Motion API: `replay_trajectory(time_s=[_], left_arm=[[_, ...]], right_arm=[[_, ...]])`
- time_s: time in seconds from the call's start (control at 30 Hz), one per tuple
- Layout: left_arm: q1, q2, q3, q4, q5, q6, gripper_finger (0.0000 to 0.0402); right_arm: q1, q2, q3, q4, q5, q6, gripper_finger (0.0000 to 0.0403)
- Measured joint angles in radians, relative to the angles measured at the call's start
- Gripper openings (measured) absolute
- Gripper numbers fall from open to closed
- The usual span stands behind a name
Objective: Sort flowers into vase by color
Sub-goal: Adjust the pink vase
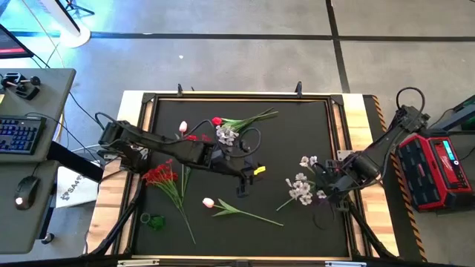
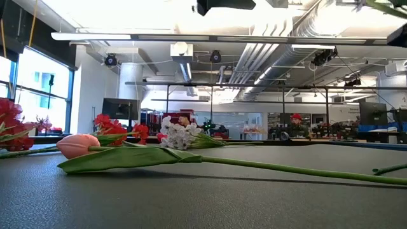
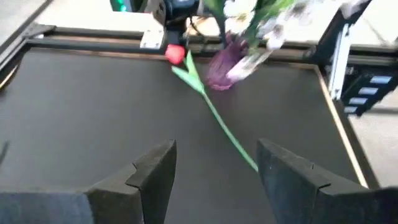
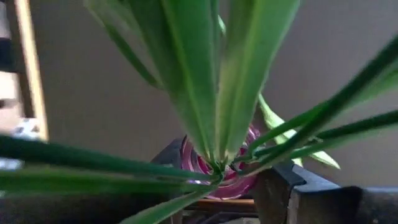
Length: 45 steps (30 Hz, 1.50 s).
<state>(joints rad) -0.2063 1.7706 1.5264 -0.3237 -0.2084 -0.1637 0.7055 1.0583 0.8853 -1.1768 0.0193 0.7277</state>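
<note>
My right gripper (image 1: pixel 330 191) at the table's right is shut on a purple vase (image 3: pixel 222 67) holding white-blossomed sprigs (image 1: pixel 300 189), whose green stems (image 4: pixel 214 74) fill the right wrist view. My left gripper (image 3: pixel 214 155) hovers open over the mat's middle (image 1: pixel 249 176), nothing between its fingers. A red rosebud (image 3: pixel 175 54) lies before it on its long stem. On the mat lie a red blossom cluster (image 1: pixel 159 176), a pink tulip (image 1: pixel 208 202), a second tulip bud (image 1: pixel 183 127), a rosebud (image 1: pixel 216 121) and a white-grey bunch (image 1: pixel 225 133). My right gripper pinches the vase near its mouth (image 4: pixel 239 182) between its two fingers (image 4: pixel 292 193), coming from above and pointing steeply down. The vase sits tilted with the sprigs sticking out of it; whether its base touches the mat does not show.
The black mat (image 1: pixel 297 133) has a raised frame around it, with wooden table edges (image 1: pixel 364 126) beyond. A small green object (image 1: pixel 154 221) lies near the front left. A red case (image 1: pixel 434 167) stands off the right side, a keyboard desk (image 1: pixel 30 126) off the left.
</note>
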Motion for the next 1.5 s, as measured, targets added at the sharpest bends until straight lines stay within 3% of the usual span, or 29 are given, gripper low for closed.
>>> replay_trajectory(time_s=[0.33, 0.57, 0.73, 0.87, 1.0, 1.1, 1.27, 1.5], left_arm=[[0.005, 0.000, -0.020, 0.023, 0.035, 0.043, 0.0206], [0.007, 0.000, -0.020, -0.014, 0.046, 0.043, 0.0206], [0.007, 0.000, -0.020, -0.030, 0.046, 0.044, 0.0206], [0.007, 0.000, -0.020, -0.048, 0.046, 0.044, 0.0206], [0.007, 0.000, -0.020, -0.057, 0.046, 0.048, 0.0206], [0.008, 0.000, -0.020, -0.054, 0.046, 0.068, 0.0206], [0.025, 0.000, -0.020, -0.051, 0.049, 0.071, 0.0206], [0.037, -0.001, -0.020, -0.045, -0.012, 0.044, 0.0206]], right_arm=[[-0.139, 0.001, -0.058, 0.059, 0.159, -0.089, 0.0122], [-0.254, 0.001, -0.058, 0.212, 0.194, -0.202, 0.0122], [-0.298, 0.001, -0.058, 0.314, 0.309, -0.258, 0.0122], [-0.311, -0.003, -0.058, 0.333, 0.289, -0.229, 0.0122], [-0.247, -0.025, -0.058, 0.336, 0.209, -0.149, 0.0122], [-0.157, -0.057, -0.058, 0.337, 0.222, -0.079, 0.0122], [0.027, -0.097, -0.082, 0.370, 0.397, 0.047, 0.0122], [0.223, -0.097, -0.267, 0.573, 0.550, 0.252, 0.0122]])
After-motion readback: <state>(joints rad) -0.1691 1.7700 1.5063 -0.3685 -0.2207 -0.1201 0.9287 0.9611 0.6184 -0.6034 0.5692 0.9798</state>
